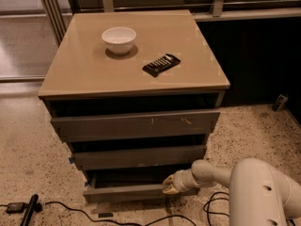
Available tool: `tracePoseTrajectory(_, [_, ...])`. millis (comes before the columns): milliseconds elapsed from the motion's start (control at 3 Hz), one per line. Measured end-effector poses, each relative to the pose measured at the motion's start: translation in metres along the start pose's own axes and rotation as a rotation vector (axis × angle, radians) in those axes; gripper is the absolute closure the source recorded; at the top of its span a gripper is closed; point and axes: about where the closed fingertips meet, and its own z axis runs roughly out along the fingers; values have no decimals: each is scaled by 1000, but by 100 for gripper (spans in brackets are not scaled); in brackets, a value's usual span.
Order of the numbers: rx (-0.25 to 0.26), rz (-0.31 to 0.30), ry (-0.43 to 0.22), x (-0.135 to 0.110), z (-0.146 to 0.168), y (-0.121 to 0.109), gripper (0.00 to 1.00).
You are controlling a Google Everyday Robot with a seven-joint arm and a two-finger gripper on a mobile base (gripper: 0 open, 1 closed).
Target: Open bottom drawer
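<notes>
The bottom drawer [127, 192] is the narrowest dark grey front at the foot of the cabinet, low in the camera view. It stands pulled out a little, with a dark gap and a strip of its tray showing behind the front. My gripper [168, 185] is at the drawer's right end, at the top edge of the front. The white arm [211, 173] reaches in from the lower right. The mid-width front [138, 157] and the widest scratched front [136, 125] sit above.
A white bowl [119, 39] and a black snack bar [161, 64] lie on the tan cabinet top [84, 74]. Black cables [61, 210] run over the speckled floor in front. A dark panel stands to the right.
</notes>
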Motion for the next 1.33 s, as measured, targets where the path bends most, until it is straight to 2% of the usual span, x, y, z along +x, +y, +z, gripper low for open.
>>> tracePoseTrajectory(333, [0, 0, 0, -1, -1, 0, 100])
tracePoseTrajectory(667, [8, 27, -3, 6, -7, 23, 97])
tracePoseTrajectory(1000, [8, 27, -3, 6, -7, 24, 75])
tracePoseTrajectory(1333, [8, 27, -3, 6, -7, 24, 44])
